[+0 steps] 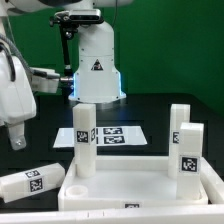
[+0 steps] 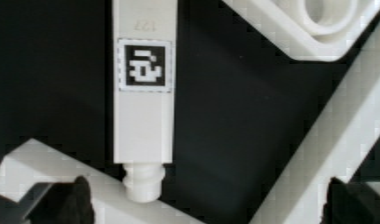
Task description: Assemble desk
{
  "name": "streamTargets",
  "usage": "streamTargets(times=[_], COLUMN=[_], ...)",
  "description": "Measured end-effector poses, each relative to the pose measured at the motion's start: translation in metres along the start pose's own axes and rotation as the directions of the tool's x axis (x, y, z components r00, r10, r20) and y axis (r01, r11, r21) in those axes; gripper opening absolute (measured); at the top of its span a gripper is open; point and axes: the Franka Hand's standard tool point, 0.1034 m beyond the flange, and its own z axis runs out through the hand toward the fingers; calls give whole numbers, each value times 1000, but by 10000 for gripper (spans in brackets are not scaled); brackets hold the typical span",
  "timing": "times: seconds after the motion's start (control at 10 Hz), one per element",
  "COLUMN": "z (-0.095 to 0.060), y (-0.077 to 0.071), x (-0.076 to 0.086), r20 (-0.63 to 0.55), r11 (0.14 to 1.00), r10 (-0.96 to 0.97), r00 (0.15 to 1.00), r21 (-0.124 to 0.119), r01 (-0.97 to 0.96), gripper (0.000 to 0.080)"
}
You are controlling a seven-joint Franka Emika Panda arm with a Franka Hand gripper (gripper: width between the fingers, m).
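Tabletop (image 1: 40,135): black, matte, flat.

Desk top (image 1: 140,190): white plastic, large flat rectangle with a raised rim, lying on the tabletop in the foreground of the exterior view. Surface smooth, slightly glossy. In the wrist view its corner region shows a rounded socket opening (image 2: 340,12) and straight ribbed edges.

Marker board (image 1: 112,134): thin, flat, white, printed with black-and-white square tags, lying behind the desk top.

Legs, all white, blocky, square in section, each carrying a black-and-white tag:
- first leg (image 1: 84,138) upright at the desk top's corner toward the exterior view's left.
- second leg (image 1: 189,150) upright at the corner toward the exterior view's right.
- third leg (image 1: 178,120) upright just behind the second.
- fourth leg (image 1: 32,181) lying on its side on the tabletop, at the exterior view's left, just beside the desk top. The wrist view shows this loose leg (image 2: 142,90) lengthwise, tag on its face, ending in a small rounded peg (image 2: 148,182).

Pincer (image 1: 14,140): above the tabletop at the exterior view's left, over the lying leg, holding nothing. In the wrist view its dark fingertips (image 2: 54,203) stand wide apart, straddling the peg end without touching.
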Motion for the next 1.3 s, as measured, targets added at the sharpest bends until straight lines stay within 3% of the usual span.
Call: streamTargets(times=[0.3, 0.5, 0.8, 1.1, 1.3], z=[2, 17, 47, 79, 87], y=[2, 15, 18, 26, 29], x=[1, 2, -13, -13, -15], r20=[0, 8, 32, -20, -46], r11=[1000, 999, 994, 992, 992], r10=[1, 17, 92, 76, 64], r00=[1000, 1000, 995, 997, 997], r21=[-3, -29, -68, -94, -103], r01=[-1, -16, -89, -78, -69], gripper=[649, 649, 649, 649, 649])
